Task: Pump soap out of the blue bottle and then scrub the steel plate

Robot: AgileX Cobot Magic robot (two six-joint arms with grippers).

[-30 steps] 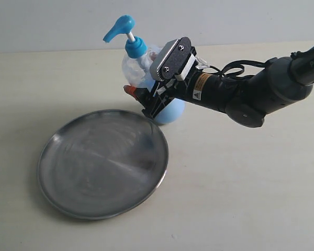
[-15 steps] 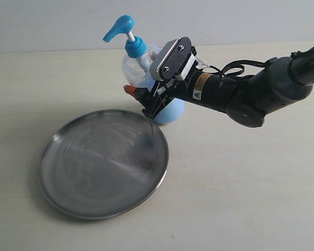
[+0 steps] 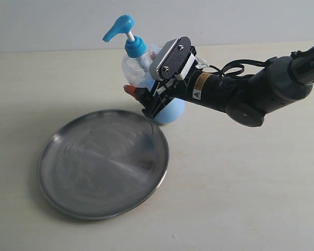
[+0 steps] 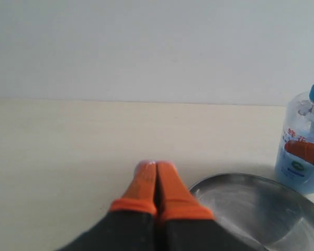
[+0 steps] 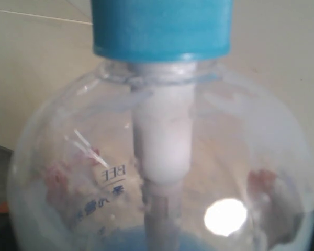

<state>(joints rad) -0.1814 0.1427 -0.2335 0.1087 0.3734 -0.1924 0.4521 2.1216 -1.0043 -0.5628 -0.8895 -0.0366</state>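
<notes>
Your right gripper (image 3: 142, 101) clasps the tall clear plastic bottle with a blue pump head (image 3: 132, 68), which stands just behind the round brushed-steel plate (image 3: 94, 167). Your left gripper (image 4: 156, 175) is closed and empty high above the table.

The steel plate (image 3: 102, 164) lies flat on the table (image 3: 240, 188), toward the front left. The bottle (image 3: 132, 68) stands just behind the plate's far right rim. The right gripper (image 3: 141, 99) reaches in from the right, with a finger on either side of the bottle's body. The left gripper (image 4: 156, 170) is held high above the table, apart from the bottle.
</notes>
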